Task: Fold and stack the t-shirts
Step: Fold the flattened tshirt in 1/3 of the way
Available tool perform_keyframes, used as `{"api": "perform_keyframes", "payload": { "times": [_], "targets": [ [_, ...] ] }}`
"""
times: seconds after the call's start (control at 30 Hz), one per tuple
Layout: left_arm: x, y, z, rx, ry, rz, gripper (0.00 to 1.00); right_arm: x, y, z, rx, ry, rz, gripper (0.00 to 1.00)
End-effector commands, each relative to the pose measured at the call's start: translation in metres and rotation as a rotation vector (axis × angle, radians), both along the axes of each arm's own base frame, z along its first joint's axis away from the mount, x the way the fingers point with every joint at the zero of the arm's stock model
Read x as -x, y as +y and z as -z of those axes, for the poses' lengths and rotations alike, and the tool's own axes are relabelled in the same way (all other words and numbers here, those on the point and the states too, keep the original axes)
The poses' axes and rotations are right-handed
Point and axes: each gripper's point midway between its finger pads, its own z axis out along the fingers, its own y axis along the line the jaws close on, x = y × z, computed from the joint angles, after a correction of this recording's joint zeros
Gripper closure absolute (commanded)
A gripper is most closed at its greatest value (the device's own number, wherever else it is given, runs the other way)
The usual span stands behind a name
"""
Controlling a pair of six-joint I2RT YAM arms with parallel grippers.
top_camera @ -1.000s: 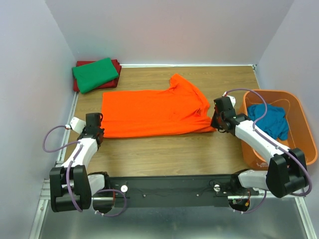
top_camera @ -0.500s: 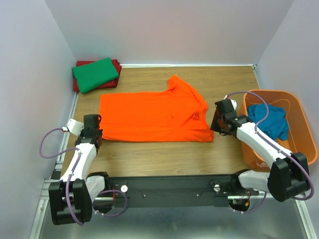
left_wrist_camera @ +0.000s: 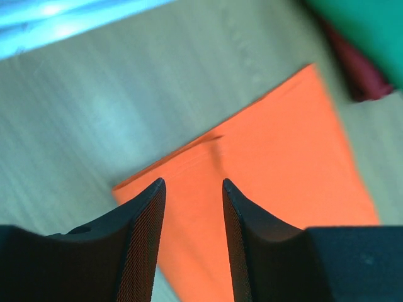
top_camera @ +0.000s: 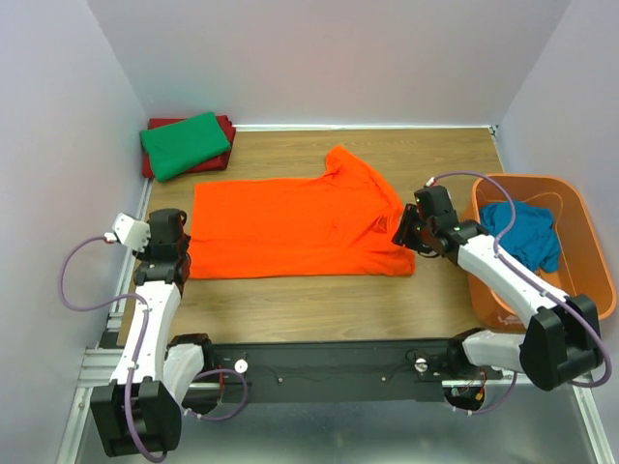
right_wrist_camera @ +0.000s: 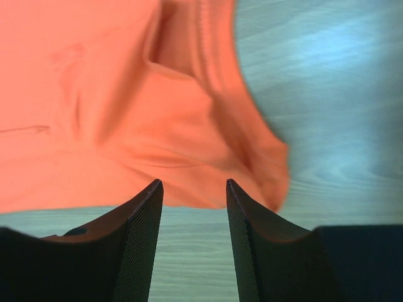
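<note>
Backing off and parting since a second ago, when clamped shut on the cloth at either end; easing up and outward on the left, edging slightly inward on the right. Hovering now with the left gripper point(left_wrist_camera: 193, 182) half spread, nothing between its fingers, over the near left corner of the orange t-shirt point(top_camera: 290, 227). Hovering likewise with the right gripper point(right_wrist_camera: 192, 182), half spread and empty, over the near edge of that shirt's right end, by a rumpled fold. Leaving the orange shirt lying released and flat on the table point(top_camera: 319, 300), long side running left to right. Leaving the green t-shirt point(top_camera: 184, 143) folded on top of the dark red t-shirt point(top_camera: 229, 130), beyond the orange shirt's far left corner and apart from it. Leaving the teal blue t-shirt point(top_camera: 522, 232) bunched inside the basket point(top_camera: 542, 179), right of the orange shirt.
</note>
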Motion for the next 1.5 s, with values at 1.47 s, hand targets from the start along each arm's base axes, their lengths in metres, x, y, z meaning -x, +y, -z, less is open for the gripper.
{"api": "perform_keyframes", "payload": {
  "times": [1.47],
  "targets": [
    [0.007,-0.161,0.11,0.232,0.162,0.444,0.59,0.056,-0.056,0.096,-0.117,0.156,0.567,0.18]
  ]
}}
